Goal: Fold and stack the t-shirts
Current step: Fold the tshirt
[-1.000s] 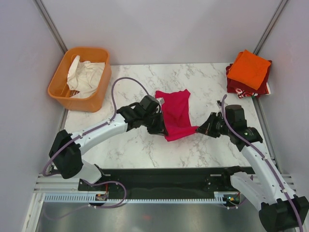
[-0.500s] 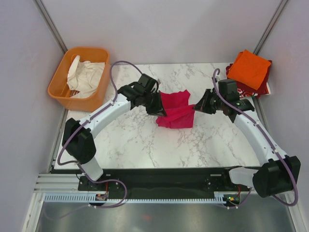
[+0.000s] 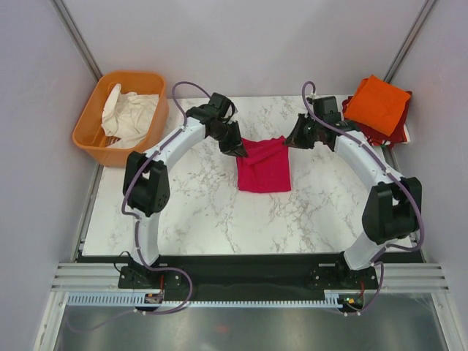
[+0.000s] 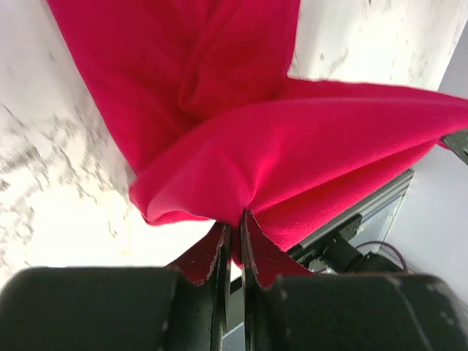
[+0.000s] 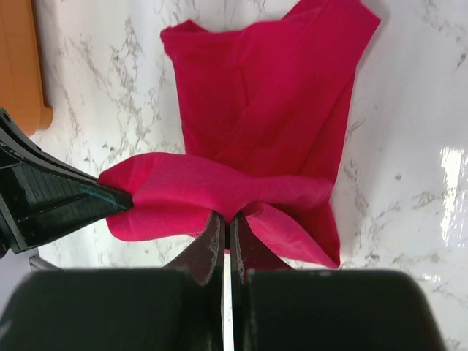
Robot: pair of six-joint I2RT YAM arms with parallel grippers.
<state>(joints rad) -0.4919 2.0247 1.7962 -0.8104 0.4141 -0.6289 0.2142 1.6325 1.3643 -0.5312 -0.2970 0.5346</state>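
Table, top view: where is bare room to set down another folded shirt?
The wide marble strip between the pink shirt and the near edge is bare. The far edge is crowded: orange basket at left, shirt stack at right, left gripper and right gripper pinching the pink shirt between.

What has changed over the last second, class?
The left gripper and right gripper, both shut on the pink shirt, carried its near edge toward the table's far side, folding it over. Neither let go. The basket and the shirt stack stayed put.
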